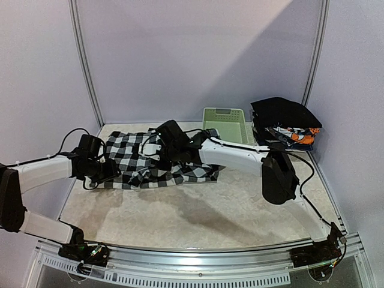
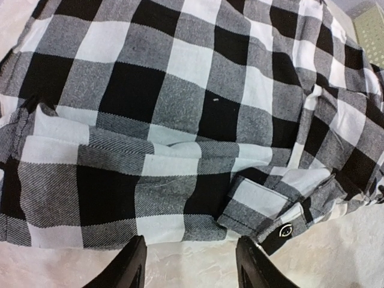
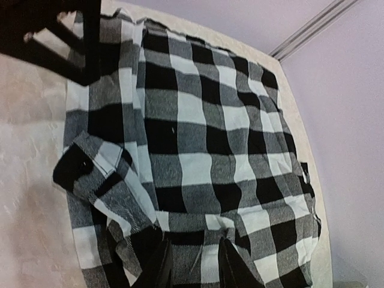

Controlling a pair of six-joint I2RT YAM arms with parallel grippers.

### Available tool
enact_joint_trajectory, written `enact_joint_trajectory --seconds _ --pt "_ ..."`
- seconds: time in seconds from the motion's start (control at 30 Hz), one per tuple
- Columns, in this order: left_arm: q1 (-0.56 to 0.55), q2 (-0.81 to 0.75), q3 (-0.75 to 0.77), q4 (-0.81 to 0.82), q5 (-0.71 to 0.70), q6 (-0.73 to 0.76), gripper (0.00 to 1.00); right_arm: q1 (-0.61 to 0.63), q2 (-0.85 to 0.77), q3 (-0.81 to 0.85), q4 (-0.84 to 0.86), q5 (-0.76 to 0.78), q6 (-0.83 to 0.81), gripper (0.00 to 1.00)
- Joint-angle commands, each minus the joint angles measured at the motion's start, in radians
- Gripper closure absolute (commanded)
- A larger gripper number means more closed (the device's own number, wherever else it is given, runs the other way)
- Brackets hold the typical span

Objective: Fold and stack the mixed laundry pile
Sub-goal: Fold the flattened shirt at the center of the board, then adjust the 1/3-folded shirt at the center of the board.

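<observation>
On the pale counter (image 1: 180, 222) we judge the checked shirt (image 1: 127, 153) mid-fold; left gripper (image 2: 189, 252) and right gripper (image 3: 195, 249) stand parted, empty, so next comes gripping an edge.

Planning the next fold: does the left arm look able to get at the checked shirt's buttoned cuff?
Probably yes. The left gripper hovers open at the near edge of the checked shirt, and the buttoned cuff lies exposed beside one finger, nothing over it.
</observation>
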Motion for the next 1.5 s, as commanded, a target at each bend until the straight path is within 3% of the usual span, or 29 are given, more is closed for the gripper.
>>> enact_joint_trajectory --seconds 0.0,0.27,0.5,0.63,0.93,1.13,1.33,1.47 --pt "-0.01 -0.059 -0.036 -0.009 0.02 -0.026 0.47 0.002 -0.06 -0.034 0.127 -0.071 0.224 0.69" --pt "-0.05 -0.099 -0.065 0.039 0.092 -0.073 0.47 -0.037 -0.248 -0.213 0.122 0.129 0.55 0.44" --pt "-0.139 0.046 -0.003 0.112 0.118 -0.077 0.46 -0.208 -0.48 -0.671 0.222 -0.043 1.035 0.39" --pt "-0.172 0.129 0.023 0.132 0.109 -0.074 0.46 -0.279 -0.588 -0.909 0.296 -0.129 1.167 0.38" --pt "-0.197 0.259 0.035 0.232 0.119 -0.077 0.49 -0.306 -0.711 -1.162 0.322 -0.103 1.145 0.3" --pt "-0.2 0.301 0.053 0.246 0.113 -0.067 0.61 -0.322 -0.635 -1.177 0.36 -0.175 1.09 0.26" --pt "-0.201 0.312 0.061 0.234 0.079 -0.053 0.7 -0.326 -0.555 -1.134 0.358 -0.233 1.0 0.31" --pt "-0.201 0.318 0.069 0.225 0.068 -0.042 0.82 -0.327 -0.51 -1.122 0.357 -0.261 0.972 0.34"
